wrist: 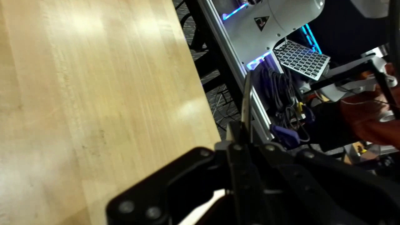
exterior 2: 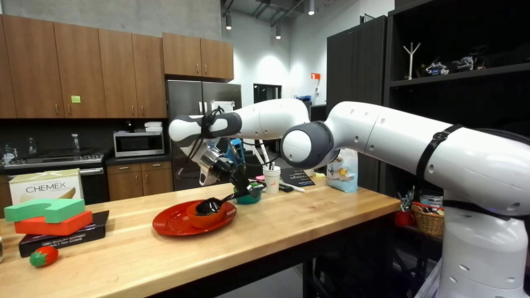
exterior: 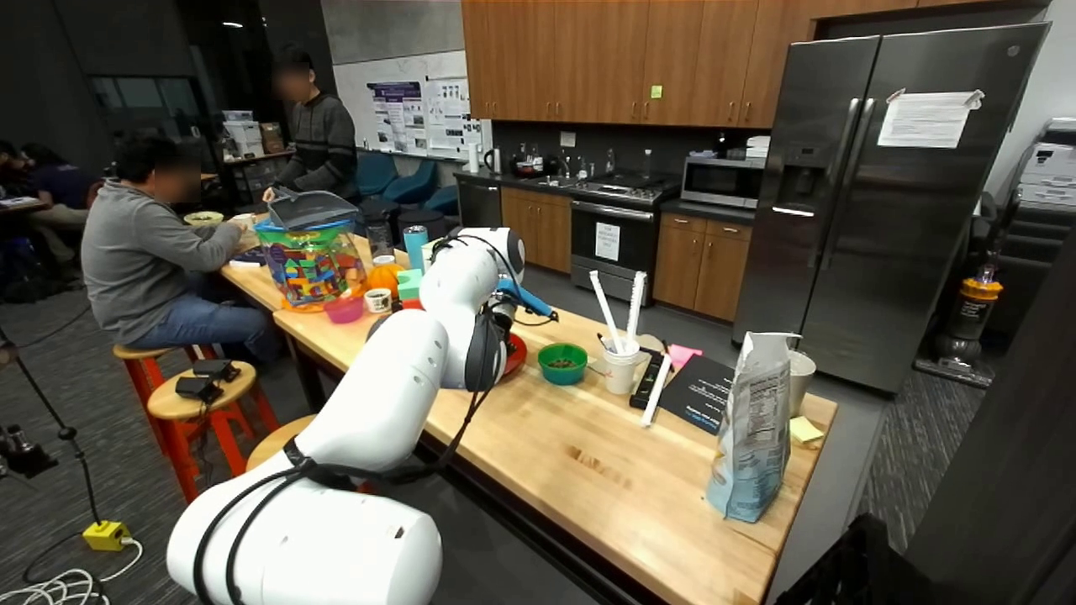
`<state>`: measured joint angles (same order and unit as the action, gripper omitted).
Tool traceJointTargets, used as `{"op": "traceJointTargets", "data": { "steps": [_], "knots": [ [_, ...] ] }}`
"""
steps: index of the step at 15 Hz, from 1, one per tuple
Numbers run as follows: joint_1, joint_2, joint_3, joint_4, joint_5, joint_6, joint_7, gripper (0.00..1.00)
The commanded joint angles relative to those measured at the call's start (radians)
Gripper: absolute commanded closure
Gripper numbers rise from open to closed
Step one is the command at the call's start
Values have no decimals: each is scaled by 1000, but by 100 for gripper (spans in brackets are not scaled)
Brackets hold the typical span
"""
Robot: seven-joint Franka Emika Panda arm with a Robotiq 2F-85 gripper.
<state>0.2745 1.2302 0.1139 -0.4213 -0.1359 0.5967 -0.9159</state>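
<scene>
Black ladle point(exterior 2: 209, 205) aslant; bowl point(exterior 2: 203, 221) beneath

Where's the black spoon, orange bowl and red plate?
Black spoon point(exterior 2: 209, 206), in an exterior view: its scoop.
Orange bowl point(exterior 2: 205, 222), in an exterior view: outer wall.
Red plate point(exterior 2: 162, 222), in an exterior view: its rim.

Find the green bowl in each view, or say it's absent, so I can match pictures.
In an exterior view: green bowl just right of center, below mid-height.
In an exterior view: green bowl just left of center, partly behind the gripper.
Wrist view: not in it.
Shared landmark: wooden tabletop, visible in all three.
</scene>
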Motion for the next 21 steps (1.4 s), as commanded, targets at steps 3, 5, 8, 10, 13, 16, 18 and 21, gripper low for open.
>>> {"op": "traceJointTargets", "data": {
  "steps": [3,5,8,10,13,16,18,21],
  "knots": [
    [-26,22,29,56,39,-149,-56,99],
    [-28,-21,8,-28,17,-92,-54,99],
    [-40,-11,10,-31,33,-87,-41,99],
    [-40,43,16,61,25,-135,-46,99],
    [-55,-11,6,-27,29,-91,-41,99],
    [-52,-29,-6,-18,3,-79,-44,99],
    [-44,-42,-18,-14,-22,-62,-48,99],
    [-32,-62,-31,-14,-69,-20,-55,99]
  ]
}}
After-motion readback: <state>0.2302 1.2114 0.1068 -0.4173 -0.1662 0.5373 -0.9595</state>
